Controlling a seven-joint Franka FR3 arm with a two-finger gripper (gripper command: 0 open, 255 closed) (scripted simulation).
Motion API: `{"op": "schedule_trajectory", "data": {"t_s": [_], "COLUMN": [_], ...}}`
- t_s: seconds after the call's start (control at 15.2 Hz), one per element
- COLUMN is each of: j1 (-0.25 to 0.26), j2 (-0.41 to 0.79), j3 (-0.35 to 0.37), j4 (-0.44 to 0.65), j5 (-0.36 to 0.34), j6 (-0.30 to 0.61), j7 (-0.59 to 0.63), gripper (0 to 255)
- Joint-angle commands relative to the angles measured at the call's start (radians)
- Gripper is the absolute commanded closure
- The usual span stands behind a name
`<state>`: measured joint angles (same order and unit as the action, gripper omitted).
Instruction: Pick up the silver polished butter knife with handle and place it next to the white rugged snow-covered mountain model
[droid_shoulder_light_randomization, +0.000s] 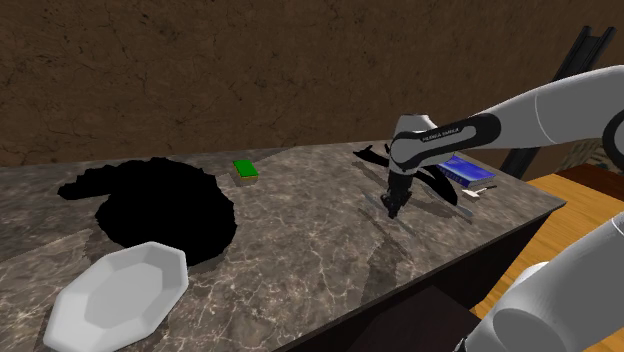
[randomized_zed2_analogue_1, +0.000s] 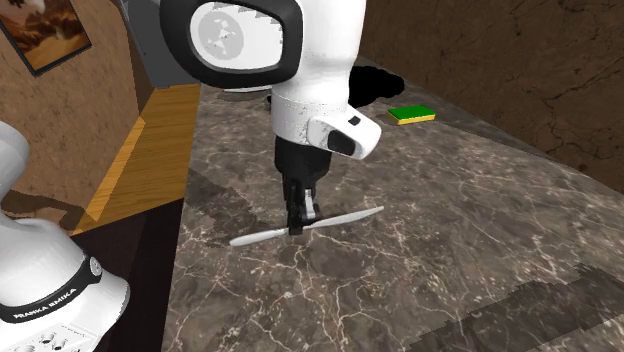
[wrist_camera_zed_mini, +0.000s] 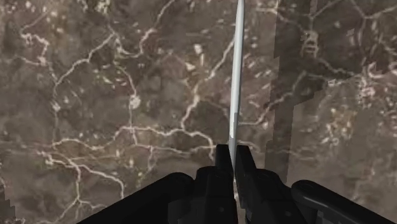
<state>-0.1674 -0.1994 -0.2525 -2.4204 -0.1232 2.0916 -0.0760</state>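
On the shoulder view's left, a white faceted dish (droid_shoulder_light_randomization: 115, 295) is sitting beside a black mass (droid_shoulder_light_randomization: 165, 205). Farther right, the slim, pale silver butter knife (randomized_zed2_analogue_1: 340, 219) is lying on the marble counter (randomized_zed2_analogue_1: 450, 230), and the gripper (randomized_zed2_analogue_1: 299, 226) is pinching its middle.
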Motion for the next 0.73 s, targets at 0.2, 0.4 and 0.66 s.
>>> {"op": "schedule_trajectory", "data": {"t_s": [0.2, 0.4, 0.66], "j1": [0.0, 0.0, 0.001], "j2": [-0.037, -0.055, -0.076], "j3": [0.005, 0.008, 0.012], "j4": [0.037, 0.062, 0.098], "j5": [-0.003, -0.004, -0.004], "j6": [-0.074, -0.117, -0.174], "j7": [0.001, 0.001, 0.001], "gripper": [255, 255, 255]}}
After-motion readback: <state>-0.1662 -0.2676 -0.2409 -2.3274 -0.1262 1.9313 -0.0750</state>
